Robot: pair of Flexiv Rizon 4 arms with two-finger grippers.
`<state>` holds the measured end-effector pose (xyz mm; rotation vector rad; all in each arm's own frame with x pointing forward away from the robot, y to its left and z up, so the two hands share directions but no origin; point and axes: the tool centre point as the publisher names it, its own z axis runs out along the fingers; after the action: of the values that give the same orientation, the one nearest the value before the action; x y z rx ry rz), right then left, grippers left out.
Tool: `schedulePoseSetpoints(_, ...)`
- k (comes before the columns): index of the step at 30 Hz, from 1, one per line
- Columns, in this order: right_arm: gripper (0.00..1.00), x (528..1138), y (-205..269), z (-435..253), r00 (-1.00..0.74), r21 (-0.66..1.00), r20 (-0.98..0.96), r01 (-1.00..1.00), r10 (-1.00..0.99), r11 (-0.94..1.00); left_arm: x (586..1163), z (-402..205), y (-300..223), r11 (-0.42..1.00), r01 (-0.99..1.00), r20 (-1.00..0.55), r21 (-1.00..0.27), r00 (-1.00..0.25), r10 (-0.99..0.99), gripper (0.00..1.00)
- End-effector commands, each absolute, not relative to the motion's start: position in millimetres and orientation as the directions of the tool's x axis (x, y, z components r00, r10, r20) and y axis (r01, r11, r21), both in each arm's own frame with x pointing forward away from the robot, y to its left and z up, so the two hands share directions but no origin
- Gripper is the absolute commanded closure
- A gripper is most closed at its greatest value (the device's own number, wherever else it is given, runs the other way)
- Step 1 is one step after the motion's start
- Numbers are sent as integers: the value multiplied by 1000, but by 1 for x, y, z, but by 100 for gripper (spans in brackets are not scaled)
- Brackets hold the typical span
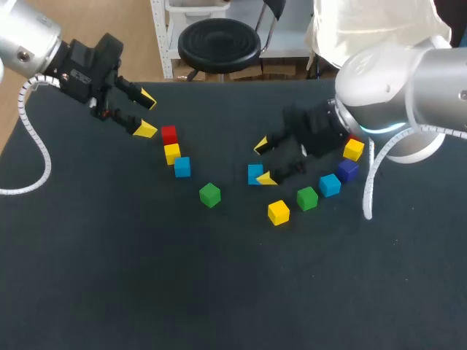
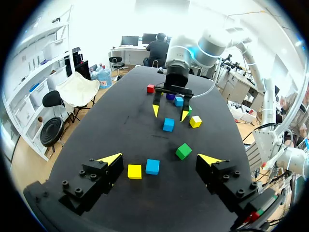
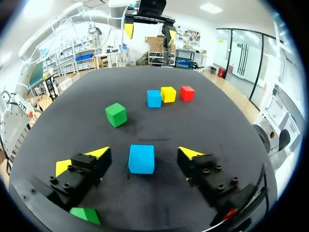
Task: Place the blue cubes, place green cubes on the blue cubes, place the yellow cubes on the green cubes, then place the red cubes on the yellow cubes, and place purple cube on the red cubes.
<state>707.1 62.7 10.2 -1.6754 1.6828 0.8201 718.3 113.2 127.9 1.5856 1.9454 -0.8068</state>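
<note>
As the right arm [image 1: 394, 87] hangs over the black table [image 1: 109, 277], its right gripper [image 3: 143, 152] straddles a blue cube [image 3: 141, 159], fingers spread wide and holding nothing.

The cube sits between the yellow tips, touching neither; a clean pick likely calls for keeping it centred and closing evenly on two opposite flat faces, lest it twist. A green cube [image 3: 116, 114] lies ahead of the gripper; the left gripper [image 1: 146, 114], likewise open and empty, hangs well apart.

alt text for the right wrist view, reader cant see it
Open right gripper straddles a blue cube on the black table without touching it. Ahead lie a green cube, then a row: second blue cube, yellow cube, red cube, with the left gripper beyond.
</note>
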Motion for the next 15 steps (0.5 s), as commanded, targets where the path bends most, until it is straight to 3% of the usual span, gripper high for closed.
schedulePoseSetpoints(1,0,701,46,26,13,-11,-802,-1000,-597,-6,717,127,114,146,981,-705,-129,-194,682,0)
schedulePoseSetpoints(15,0,673,-6,52,16,3,-821,-999,-571,-33,717,127,114,146,981,-705,-129,-194,682,0)
